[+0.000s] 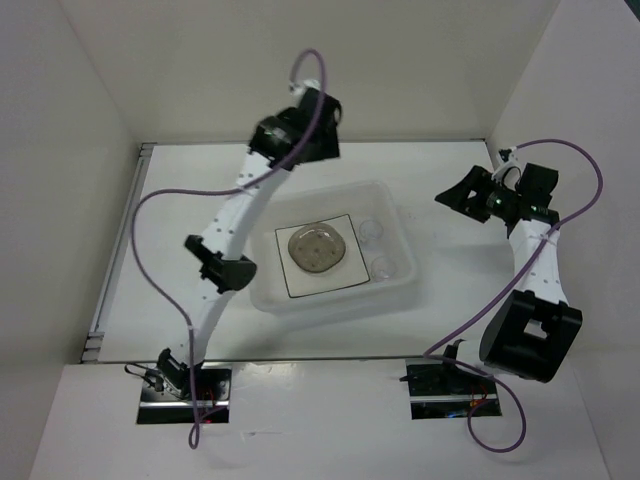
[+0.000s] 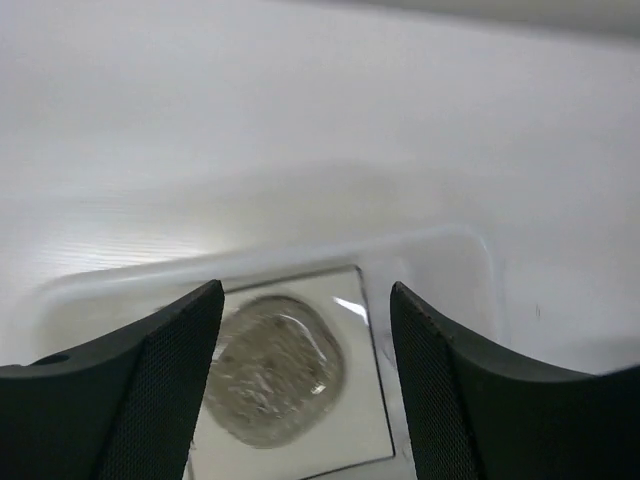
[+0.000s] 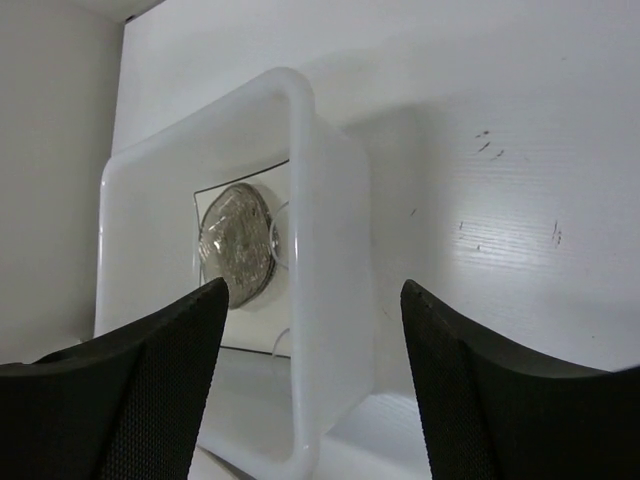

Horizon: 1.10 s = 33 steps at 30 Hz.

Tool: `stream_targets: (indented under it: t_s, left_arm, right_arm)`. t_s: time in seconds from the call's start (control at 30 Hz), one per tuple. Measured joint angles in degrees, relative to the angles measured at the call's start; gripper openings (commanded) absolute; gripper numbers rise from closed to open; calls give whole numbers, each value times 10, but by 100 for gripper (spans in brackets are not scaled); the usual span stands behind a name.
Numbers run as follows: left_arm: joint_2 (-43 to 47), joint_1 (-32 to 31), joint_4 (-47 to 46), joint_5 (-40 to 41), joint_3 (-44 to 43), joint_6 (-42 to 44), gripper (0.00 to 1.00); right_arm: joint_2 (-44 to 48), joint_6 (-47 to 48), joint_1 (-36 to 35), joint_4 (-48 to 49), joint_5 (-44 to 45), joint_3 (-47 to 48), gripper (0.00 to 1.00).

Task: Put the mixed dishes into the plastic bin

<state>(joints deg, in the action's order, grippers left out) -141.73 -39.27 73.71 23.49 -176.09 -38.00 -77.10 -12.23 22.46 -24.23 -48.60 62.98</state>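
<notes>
The bin (image 1: 330,303) sits mid-table (image 1: 450,285), between the two arms. All the dishes seen lie inside it. The plate (image 1: 300,280) lies flat on the bin's floor, toward its left side. A grey dish (image 1: 317,248) rests on the plate's middle; whether a second one is nested in it cannot be told. Two cups (image 1: 372,232) (image 1: 381,266) stand on the bin floor just right of the plate, one behind the other, neither on the plate. The left gripper (image 2: 305,300) hangs above the bin's far side and looks down into it. Its fingers (image 2: 160,390) are spread wide with nothing between them, and the dish and plate show through the gap below. The right gripper (image 3: 315,290) is off to the right of the bin, clear of it and aimed at its end wall. Its fingers (image 3: 480,390) are also spread wide and hold nothing. From the right wrist the bin's rolled rim fills the middle of the view, with the dish and the plate's dark edge visible inside. Neither gripper touches the bin or anything in it.
</notes>
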Motion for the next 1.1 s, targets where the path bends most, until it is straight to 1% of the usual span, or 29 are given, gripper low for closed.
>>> stream_targets:
  t_s: [0.03,0.07,0.13,0.23,0.3,0.33,0.4,0.5,0.6,0.73,0.83,0.97,1.1]
  left_arm:
    - [44,16,-5,30,28,-3,80]
    - [97,32,-11,56,66,-11,82]
    - [216,75,-21,101,178,-43,82]
    - [367,131,-38,130,384,-90,80]
    - [444,148,-64,129,537,-111,79]
    - [475,149,-83,118,610,-119,78]
    - [495,150,-97,80,725,-129,77]
    - [492,153,-121,35,838,-138,74]
    - [496,163,-133,-11,902,-144,74]
    - [515,183,-169,-68,949,-146,72]
    - [535,192,-192,-101,983,-147,71]
    - [543,194,-221,-136,1019,-145,70]
    - [539,194,-248,-149,1047,-132,69]
  right_arm:
    - [0,5,-1,-3,5,0,72]
    - [0,14,-4,-9,14,0,71]
    - [1,39,-12,-25,47,0,69]
    - [0,85,-35,-57,93,3,69]
    - [0,112,-46,-76,112,6,69]
    - [0,124,-50,-84,119,8,69]
    - [-2,146,-55,-101,130,14,69]
    - [-13,172,-64,-120,143,27,69]
    - [-30,202,-98,-139,146,44,69]
    - [-48,238,-158,-161,137,61,69]
    - [-62,254,-182,-173,127,71,69]
    - [-96,268,-199,-180,136,80,69]
    - [-127,274,-242,-187,151,80,69]
